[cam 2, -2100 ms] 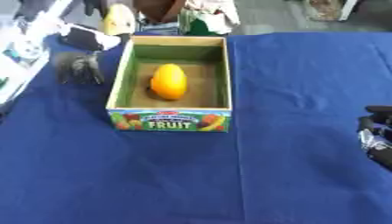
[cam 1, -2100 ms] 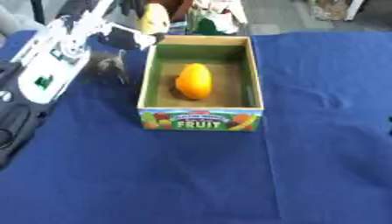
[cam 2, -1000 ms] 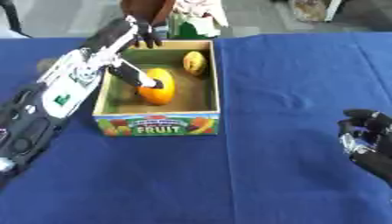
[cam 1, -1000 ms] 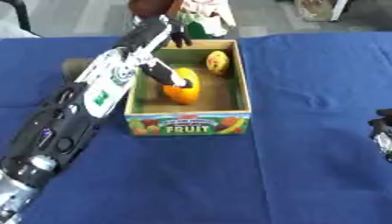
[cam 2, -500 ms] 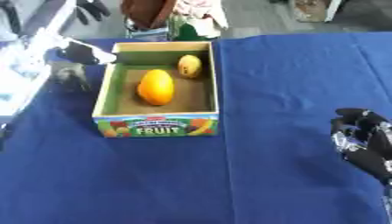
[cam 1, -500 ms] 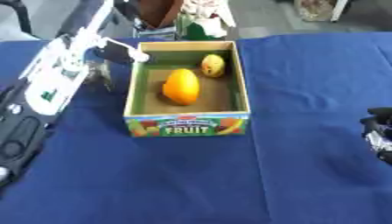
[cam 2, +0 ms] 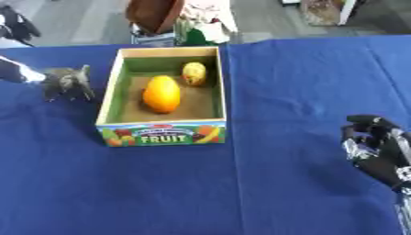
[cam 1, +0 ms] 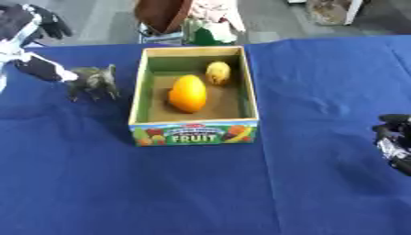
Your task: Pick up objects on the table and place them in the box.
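Box point(cam 1: 193, 130) sat upper centre of frame on the blue table point(cam 1: 241, 193) — orange fruit point(cam 1: 188, 93) and small yellow fruit point(cam 1: 218, 72) inside. Grey animal figure point(cam 1: 92, 81) stood just left of the box, on the table. Left hand point(cam 1: 36, 25) upper left, fingers splayed apart, holding nothing. Right hand point(cam 2: 379, 149) lower right edge — fingers relaxed, empty.

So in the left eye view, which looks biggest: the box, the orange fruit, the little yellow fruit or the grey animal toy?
1. Cardboard box labelled FRUIT
2. Orange oval fruit and dark grey animal figure: too alike to rank
3. Small yellow fruit
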Robot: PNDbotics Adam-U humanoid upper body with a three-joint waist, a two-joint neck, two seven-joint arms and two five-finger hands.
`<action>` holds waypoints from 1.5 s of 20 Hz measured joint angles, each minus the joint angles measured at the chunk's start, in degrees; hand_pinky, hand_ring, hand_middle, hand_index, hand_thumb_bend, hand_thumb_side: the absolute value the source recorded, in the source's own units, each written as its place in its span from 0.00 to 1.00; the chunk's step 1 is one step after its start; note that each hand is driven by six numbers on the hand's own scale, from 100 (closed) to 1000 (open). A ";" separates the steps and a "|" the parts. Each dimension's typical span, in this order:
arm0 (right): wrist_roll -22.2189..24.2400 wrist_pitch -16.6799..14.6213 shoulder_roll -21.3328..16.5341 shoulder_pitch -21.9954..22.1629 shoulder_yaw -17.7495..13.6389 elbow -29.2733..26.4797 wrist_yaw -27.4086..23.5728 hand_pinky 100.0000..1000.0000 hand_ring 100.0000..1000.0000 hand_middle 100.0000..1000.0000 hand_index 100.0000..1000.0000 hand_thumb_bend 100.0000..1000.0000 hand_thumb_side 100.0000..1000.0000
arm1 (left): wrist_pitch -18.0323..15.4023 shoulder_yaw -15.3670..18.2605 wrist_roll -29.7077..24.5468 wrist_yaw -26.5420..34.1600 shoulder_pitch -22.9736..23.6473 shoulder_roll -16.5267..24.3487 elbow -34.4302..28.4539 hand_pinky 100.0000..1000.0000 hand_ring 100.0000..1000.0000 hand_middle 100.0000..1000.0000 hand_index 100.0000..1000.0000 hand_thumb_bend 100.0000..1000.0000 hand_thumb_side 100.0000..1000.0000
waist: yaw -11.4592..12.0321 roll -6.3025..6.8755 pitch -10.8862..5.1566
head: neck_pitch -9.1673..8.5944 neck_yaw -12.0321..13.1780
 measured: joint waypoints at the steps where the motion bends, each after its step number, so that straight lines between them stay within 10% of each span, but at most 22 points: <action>1: -0.01 0.00 0.00 0.00 0.00 0.00 0.00 0.51 0.66 0.47 0.69 0.00 0.05 | -0.21 -0.01 -0.22 -0.35 -0.03 0.00 1.20 0.61 0.61 0.48 0.63 0.79 0.08 | -0.01 -0.05 0.00 | 0.00 0.00; 21: 0.02 -0.06 0.01 -0.04 0.03 0.04 -0.01 0.51 0.66 0.47 0.69 0.00 0.05 | 0.12 -1.42 7.58 -6.65 -6.34 -6.90 16.92 0.57 0.48 0.47 0.61 0.75 0.13 | -1.29 -0.57 0.93 | -0.10 0.30; 30: 0.18 -0.23 0.02 -0.12 0.07 0.10 -0.01 0.51 0.66 0.47 0.69 0.00 0.05 | -0.72 -2.56 10.36 -7.05 -8.29 -9.56 21.50 0.50 0.34 0.29 0.46 0.48 0.13 | -1.63 -0.55 1.16 | -0.15 0.55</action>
